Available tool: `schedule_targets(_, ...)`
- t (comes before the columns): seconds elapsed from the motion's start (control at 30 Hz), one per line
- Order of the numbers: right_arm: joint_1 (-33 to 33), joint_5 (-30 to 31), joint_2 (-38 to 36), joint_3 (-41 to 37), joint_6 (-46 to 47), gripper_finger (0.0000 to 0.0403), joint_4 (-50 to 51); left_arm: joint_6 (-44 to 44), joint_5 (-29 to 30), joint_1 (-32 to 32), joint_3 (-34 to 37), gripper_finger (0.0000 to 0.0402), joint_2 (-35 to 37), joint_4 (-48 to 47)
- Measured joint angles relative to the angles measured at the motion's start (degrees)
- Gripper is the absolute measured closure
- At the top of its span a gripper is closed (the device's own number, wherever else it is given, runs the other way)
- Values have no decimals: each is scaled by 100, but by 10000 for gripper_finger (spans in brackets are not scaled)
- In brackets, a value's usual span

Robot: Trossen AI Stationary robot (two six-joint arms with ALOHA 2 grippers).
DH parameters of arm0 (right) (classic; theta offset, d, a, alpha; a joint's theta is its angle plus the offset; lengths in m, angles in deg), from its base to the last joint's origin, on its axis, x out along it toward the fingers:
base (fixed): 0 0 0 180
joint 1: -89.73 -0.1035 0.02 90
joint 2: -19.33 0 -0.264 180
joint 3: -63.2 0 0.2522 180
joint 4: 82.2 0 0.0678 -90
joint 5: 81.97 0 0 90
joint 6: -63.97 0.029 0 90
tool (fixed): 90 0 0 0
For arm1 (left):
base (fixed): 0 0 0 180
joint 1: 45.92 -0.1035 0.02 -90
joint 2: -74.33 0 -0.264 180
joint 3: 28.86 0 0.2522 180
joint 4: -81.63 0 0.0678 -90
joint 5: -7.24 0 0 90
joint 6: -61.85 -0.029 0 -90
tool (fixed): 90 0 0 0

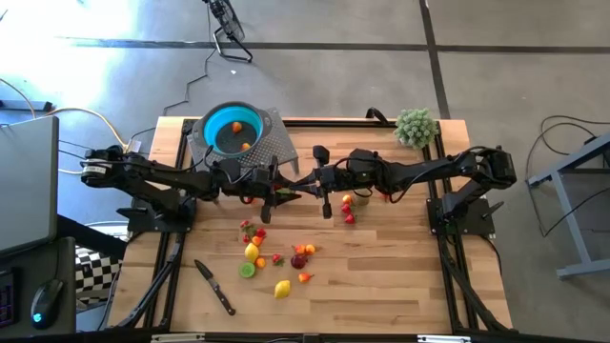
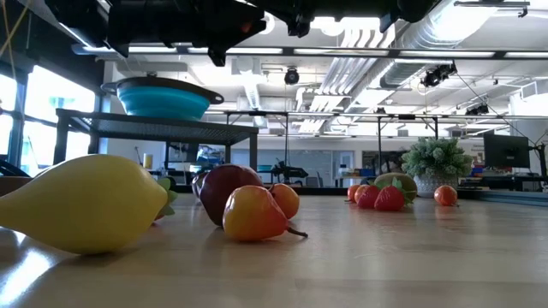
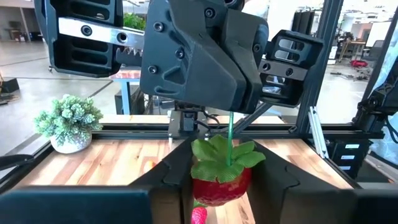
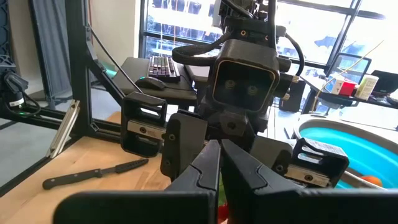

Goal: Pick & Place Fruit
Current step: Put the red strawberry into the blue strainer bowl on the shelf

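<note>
The left gripper [image 1: 283,193] is hanging above the middle of the table, its two fingers [image 3: 171,177] squeezing a red strawberry [image 3: 221,180] with a green leafy top and thin green stem. The berry is sitting between the pads, stem pointing up.

Directly facing it, almost nose to nose, the right gripper [image 1: 319,181] is meeting it from the opposite side. Its fingers [image 4: 208,171] are lying pressed nearly together, with only a thin slit between them, and their tips are pointing at the left gripper's held berry; whether they are touching it cannot be told.

Behind the left gripper, towards the table's far edge, a teal bowl [image 1: 232,127] is resting on a raised grey stand, with two orange fruits inside. Below and in front of both grippers, the remaining loose fruit [image 1: 276,255] is lying scattered on the wooden table [image 1: 400,276], red, orange, yellow, lime and maroon. A few red and pale pieces are lying just under the right gripper. A black-handled knife [image 1: 215,287] is lying beside the fruit, on the left gripper's side. A fuzzy green plant ball [image 1: 416,127] is standing at the far corner behind the right arm.
</note>
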Motion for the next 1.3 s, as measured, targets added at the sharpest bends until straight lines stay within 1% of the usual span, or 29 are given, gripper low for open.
schedule_targets(0.8,0,2,0,0,7,399,-4,0,0,-1,0,304,2,0)
schedule_targets(1.0,0,181,0,0,-9,399,-9,9,4,-2,0,304,2,0)
schedule_targets(1.1,0,173,0,0,-11,399,-9,88,66,-2,0,294,2,0)
schedule_targets(1.3,0,175,0,0,-13,399,46,151,216,-2,0,244,2,-2)
